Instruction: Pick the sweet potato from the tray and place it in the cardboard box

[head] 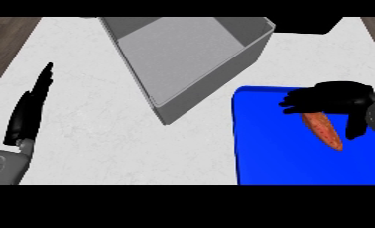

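Note:
An orange sweet potato (324, 130) lies slanted on the blue tray (271, 147) at the right. My right hand (333, 98) hovers over the potato's far end and hides it. Its fingers (293, 102) spread to the left of the potato and the thumb (356, 124) hangs down on the right, with a gap of blue between thumb and potato. The hand is open. The box (183, 48) looks grey and stands open-topped at the upper middle, left of the tray. My left hand (28, 110) rests at the left edge, fingers straight and pointing up.
The white counter (95, 123) stretches between the left hand and the tray. The box's near corner (164, 120) stands clear of the tray's left edge. A strip of brown surface (16, 28) shows at the top left, beyond the counter.

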Controlling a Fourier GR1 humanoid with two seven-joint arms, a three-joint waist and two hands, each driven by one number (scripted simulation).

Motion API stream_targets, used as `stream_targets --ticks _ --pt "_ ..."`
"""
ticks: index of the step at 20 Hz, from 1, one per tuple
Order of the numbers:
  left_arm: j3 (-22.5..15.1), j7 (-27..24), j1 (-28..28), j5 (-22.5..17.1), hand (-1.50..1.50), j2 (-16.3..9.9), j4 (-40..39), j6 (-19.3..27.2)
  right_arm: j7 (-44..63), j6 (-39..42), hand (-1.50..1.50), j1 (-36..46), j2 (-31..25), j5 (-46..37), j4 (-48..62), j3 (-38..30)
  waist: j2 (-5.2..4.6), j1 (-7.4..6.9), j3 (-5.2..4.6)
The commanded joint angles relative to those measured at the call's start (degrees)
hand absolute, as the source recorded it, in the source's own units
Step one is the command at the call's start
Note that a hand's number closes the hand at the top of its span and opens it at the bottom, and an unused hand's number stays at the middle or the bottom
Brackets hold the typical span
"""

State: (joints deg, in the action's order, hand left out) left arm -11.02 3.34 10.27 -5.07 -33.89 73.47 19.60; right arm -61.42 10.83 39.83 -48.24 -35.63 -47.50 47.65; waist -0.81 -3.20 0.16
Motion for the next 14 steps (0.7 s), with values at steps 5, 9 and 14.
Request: stream_targets --ticks 5,9,14 --pt "1.65 -0.83 -1.47 0.39 0.0 -0.01 -0.46 0.39 -17.58 2.68 -1.5 1.08 -0.12 1.56 2.94 2.76 0.36 1.42 -0.07" --pt "0.98 0.37 -0.86 0.83 0.0 1.12 -0.62 0.28 -17.97 5.38 -1.5 3.28 -1.28 3.93 -0.05 3.55 0.49 2.0 -0.14" --pt "2.89 -3.13 -3.29 0.72 0.0 0.3 -1.86 -0.45 -19.06 1.89 -1.5 2.15 -3.69 2.91 0.74 6.29 0.44 1.97 -0.15"
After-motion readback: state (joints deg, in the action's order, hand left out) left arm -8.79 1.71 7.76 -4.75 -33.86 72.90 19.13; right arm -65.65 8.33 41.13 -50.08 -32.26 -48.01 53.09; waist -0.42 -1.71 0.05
